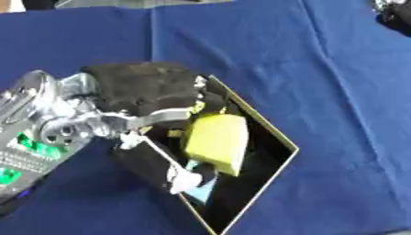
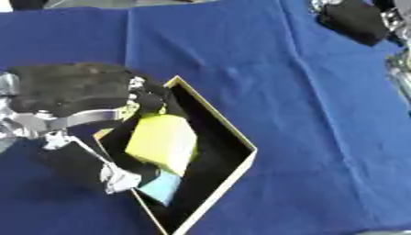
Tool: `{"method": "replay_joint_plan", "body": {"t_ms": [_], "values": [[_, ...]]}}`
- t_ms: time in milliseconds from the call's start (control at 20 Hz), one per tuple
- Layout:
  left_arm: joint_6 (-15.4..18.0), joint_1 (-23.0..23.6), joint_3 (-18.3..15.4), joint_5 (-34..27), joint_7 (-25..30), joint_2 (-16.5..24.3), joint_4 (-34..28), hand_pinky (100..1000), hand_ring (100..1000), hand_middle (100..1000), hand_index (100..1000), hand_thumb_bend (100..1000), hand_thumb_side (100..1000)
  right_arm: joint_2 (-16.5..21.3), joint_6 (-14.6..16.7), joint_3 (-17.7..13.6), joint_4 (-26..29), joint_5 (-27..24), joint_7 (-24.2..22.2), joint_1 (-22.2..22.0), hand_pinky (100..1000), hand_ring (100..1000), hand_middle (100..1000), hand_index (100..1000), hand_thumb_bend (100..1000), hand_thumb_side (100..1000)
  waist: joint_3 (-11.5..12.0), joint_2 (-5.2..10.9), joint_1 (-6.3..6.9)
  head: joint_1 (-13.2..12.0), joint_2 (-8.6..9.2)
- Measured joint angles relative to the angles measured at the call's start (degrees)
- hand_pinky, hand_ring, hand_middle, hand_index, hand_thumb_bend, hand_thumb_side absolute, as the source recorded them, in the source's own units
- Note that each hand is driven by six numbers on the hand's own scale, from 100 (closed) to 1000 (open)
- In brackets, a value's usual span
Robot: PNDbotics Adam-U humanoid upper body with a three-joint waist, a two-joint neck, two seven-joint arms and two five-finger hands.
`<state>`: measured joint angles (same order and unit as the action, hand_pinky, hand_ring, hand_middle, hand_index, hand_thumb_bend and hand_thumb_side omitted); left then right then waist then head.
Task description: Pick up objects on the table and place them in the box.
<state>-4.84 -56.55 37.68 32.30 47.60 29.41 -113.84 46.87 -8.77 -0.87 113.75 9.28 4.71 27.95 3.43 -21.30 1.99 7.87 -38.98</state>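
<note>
Foam, or something as light, is my guess for the yellow block (image 1: 217, 143): stiff flat faces, best pinched across two opposite sides. It is tilted in the air above the black box (image 1: 273, 133) over a pale blue piece (image 2: 160, 188). The left robot hand (image 1: 144, 89) reaches over it, fingers curled round the block; the right robot hand (image 2: 353, 20) is held above the blue counter (image 2: 305, 114), its fingers unclear.

The left hand (image 1: 144, 89) is over the near-left corner of the box (image 1: 277, 133), but that corner shows between its fingers. Its fingers (image 1: 205, 108) reach down by the yellow block (image 1: 217, 142), and it is too blurry to tell if they touch or hold it. A pale blue thing (image 2: 160, 188) peeks out under the block; most of it is hidden. The box's bottom tip is cut off by the picture's lower edge. The right hand (image 2: 353, 18) is cut off at the top right corner, and its fingers cannot be made out.
</note>
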Motion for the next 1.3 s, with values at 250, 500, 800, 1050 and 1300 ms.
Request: {"method": "replay_joint_plan", "body": {"t_ms": [250, 500, 800, 1050, 1300], "values": [[3.30, 0.63, -1.62, 1.75, 0.25, -0.09, 0.00, 879, 820, 754, 887, 445, 683, 0.00, 0.27, -0.94, 0.00, -0.40, 2.03, -0.01, 861, 647, 598, 727, 100, 666, 0.00, 0.00, -0.37, 0.43, 0.27], [3.24, 0.64, -4.09, 2.35, -2.29, -0.11, 0.00, 847, 788, 713, 868, 208, 538, 0.00, 0.31, -1.20, 0.00, -0.57, 2.41, -0.24, 861, 646, 597, 726, 100, 665, 0.11, 0.01, -0.37, 0.48, 0.26], [1.96, 1.13, -10.71, -0.35, -7.42, 1.35, 0.00, 839, 774, 694, 859, 100, 516, 0.01, 0.40, -1.23, 0.00, -0.75, 2.66, -0.29, 861, 646, 596, 726, 100, 664, 0.42, 0.08, -0.36, 0.69, 0.16], [0.18, 4.42, -13.97, -0.92, -12.17, 1.99, 0.00, 842, 750, 663, 842, 100, 578, 0.04, 0.84, -1.63, 0.00, -0.82, 3.29, -0.90, 860, 645, 595, 724, 100, 658, 1.57, 0.13, -0.85, 1.21, 0.14], [-3.83, 8.24, -20.43, -1.55, -16.60, 1.44, 0.01, 835, 721, 629, 829, 100, 646, 0.04, 1.72, -2.04, 0.00, -1.09, 4.71, -1.78, 861, 641, 593, 724, 100, 665, 2.32, 0.14, -1.20, 1.12, 0.15]]}}
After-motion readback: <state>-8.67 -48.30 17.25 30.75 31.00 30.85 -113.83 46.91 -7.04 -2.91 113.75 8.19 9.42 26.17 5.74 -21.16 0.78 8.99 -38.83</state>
